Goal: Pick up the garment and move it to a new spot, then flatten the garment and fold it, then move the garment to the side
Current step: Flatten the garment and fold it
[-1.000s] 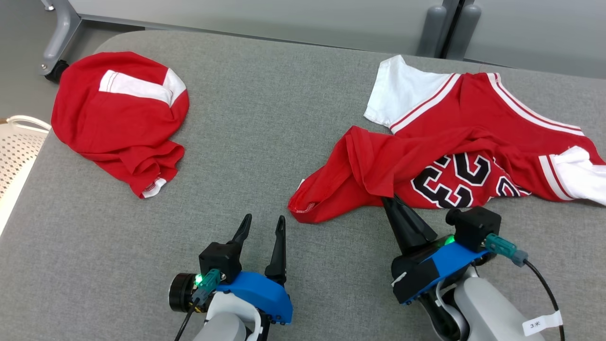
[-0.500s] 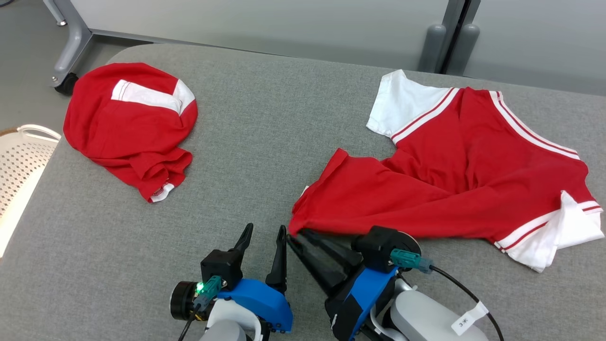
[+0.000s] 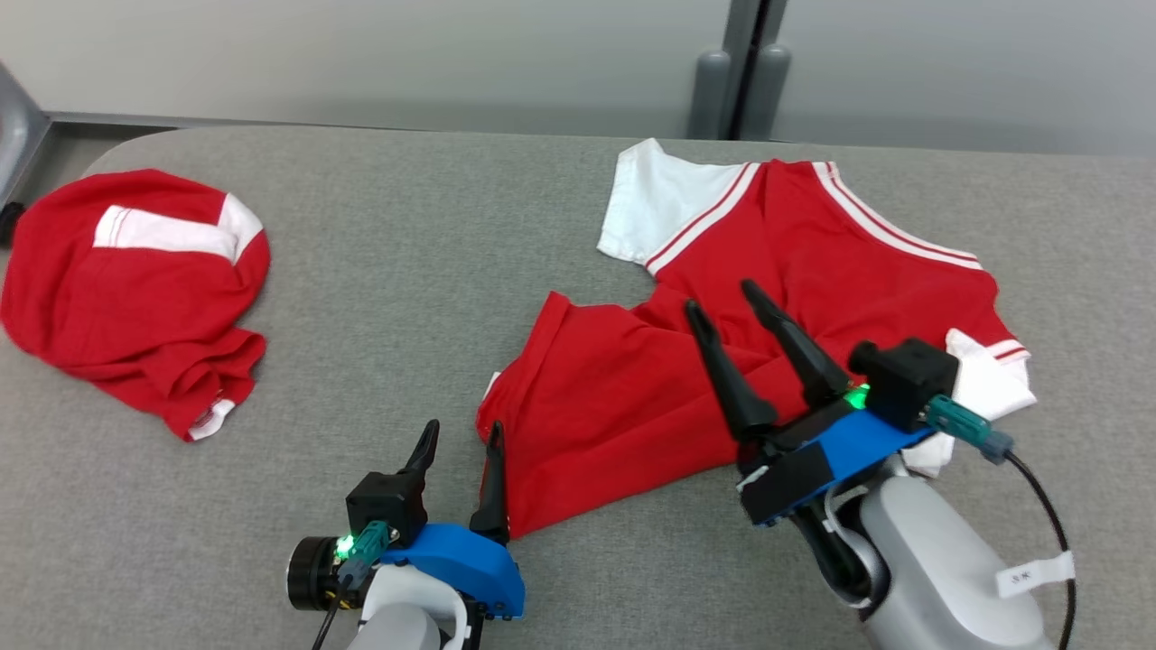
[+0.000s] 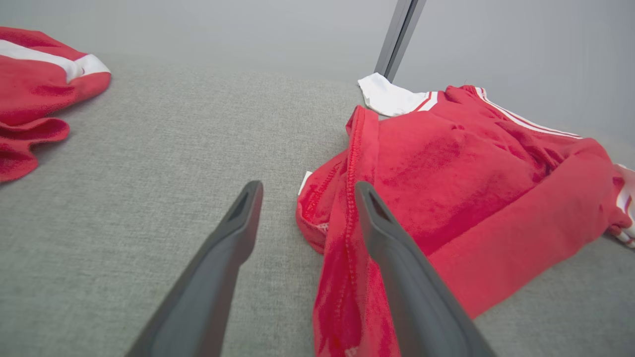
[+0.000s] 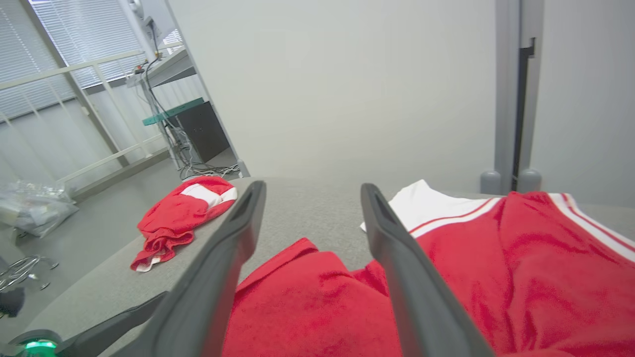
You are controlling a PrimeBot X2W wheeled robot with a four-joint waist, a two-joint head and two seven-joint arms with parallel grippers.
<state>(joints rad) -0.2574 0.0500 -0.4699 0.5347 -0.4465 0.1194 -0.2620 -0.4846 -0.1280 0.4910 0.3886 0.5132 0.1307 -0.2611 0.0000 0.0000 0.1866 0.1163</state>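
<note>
The garment (image 3: 614, 388), a red jersey with white sleeves, lies spread on the grey table (image 3: 406, 271), centre right in the head view. My right gripper (image 3: 720, 298) hovers open above its middle with nothing between the fingers. My left gripper (image 3: 462, 426) is open at the garment's near left corner, its right finger against the hem. In the left wrist view the garment's (image 4: 471, 188) hem corner lies between the open left gripper's (image 4: 307, 187) fingers. The right wrist view looks over the garment (image 5: 496, 277) past the open right gripper (image 5: 312, 187).
A second red garment (image 3: 135, 289) with a white stripe lies bunched at the table's left end; the right wrist view shows this second garment (image 5: 183, 213) near the table's far edge. A grey wall and post (image 3: 736, 81) stand behind the table.
My right gripper pulled the crumpled garment's hem toward the near left, flattening it, then let go, opened and rose over the cloth. The head camera has shifted. The left gripper stayed open.
</note>
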